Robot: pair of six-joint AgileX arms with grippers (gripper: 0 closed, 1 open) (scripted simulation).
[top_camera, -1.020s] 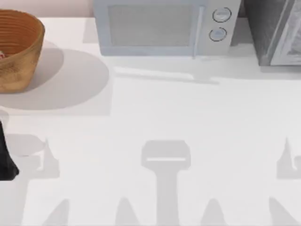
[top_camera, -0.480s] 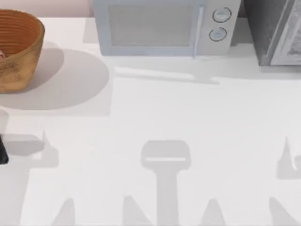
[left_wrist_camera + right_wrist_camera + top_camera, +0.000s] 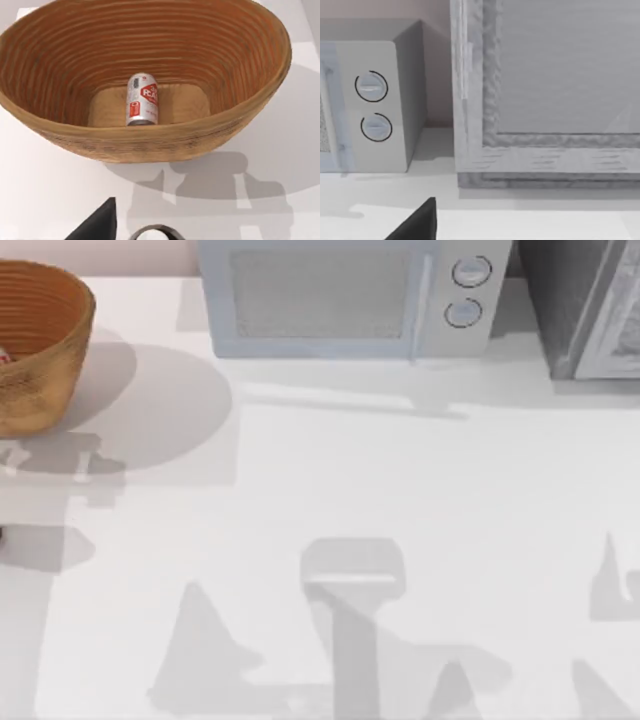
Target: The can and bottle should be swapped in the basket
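Looking down the left wrist view: a dark finger tip [image 3: 97, 223] pokes in nearest the camera, over white table [image 3: 45, 190], with a round, dark-rimmed bottle top right beside it; whether that left gripper is spread or pressed together, cannot tell
Shadow: grey arm-shaped shade lies on the table between finger and basket
Basket [image 3: 150, 142]: big orange-brown wicker bowl just beyond, ribbed inner walls, thick rim; in the top view it sits at the table's far left corner [image 3: 40, 380], cut by the frame edge
Can [image 3: 142, 99]: inside the basket, lying on its side on the flat floor; white body, red label facing up; near the middle of the floor, apart from the walls; nothing gripping it
Right wrist view: one dark finger tip [image 3: 420, 222] low in front; right gripper's spread, cannot tell
Microwave [image 3: 375, 105]: pale box with two round dials, at the table's back edge [image 3: 345, 295]
Grey cabinet [image 3: 545, 90]: just beside the microwave, at the far right [image 3: 585, 305]
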